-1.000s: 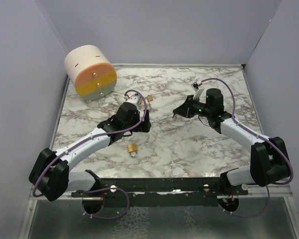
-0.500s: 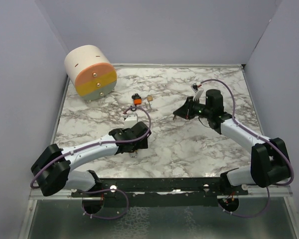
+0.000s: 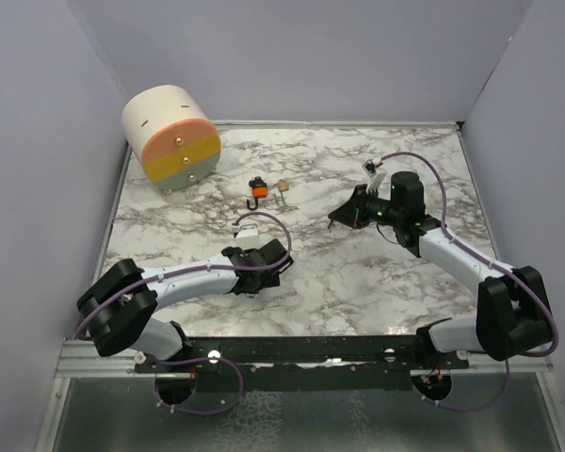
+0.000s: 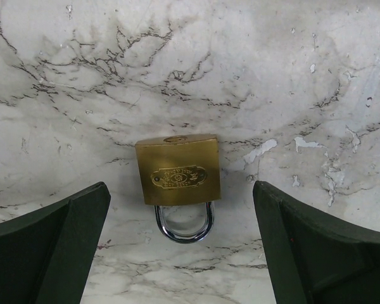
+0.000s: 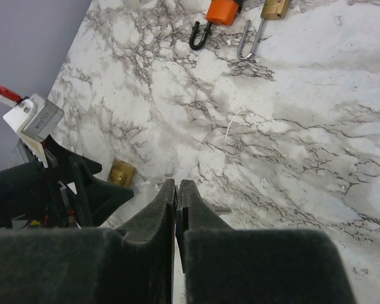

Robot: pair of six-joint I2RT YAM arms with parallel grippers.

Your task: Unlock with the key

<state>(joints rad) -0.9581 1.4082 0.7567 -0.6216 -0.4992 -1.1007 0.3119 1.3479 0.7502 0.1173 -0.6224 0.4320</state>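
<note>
Left arm swung back from 12 toward 6 o'clock over the last second. The left end effector [image 4: 180, 190] is now spread wide, with the brass padlock [image 4: 177, 170] flat on the counter [image 3: 358, 273] between its fingers, not touching. From overhead the arm hides it. The right end effector [image 5: 177, 185] is pressed together at 2 o'clock. Orange-capped lock [image 3: 257, 190] and small padlock [image 3: 283, 187] sit at 12, drum [image 3: 169, 137] at 10.

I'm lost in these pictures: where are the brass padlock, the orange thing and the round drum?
brass padlock [image 4: 177, 170], left wrist view, on its brass body.
orange thing [image 3: 258, 185], top view, on its orange cap.
round drum [image 3: 160, 111], top view, on its cream side.
</note>
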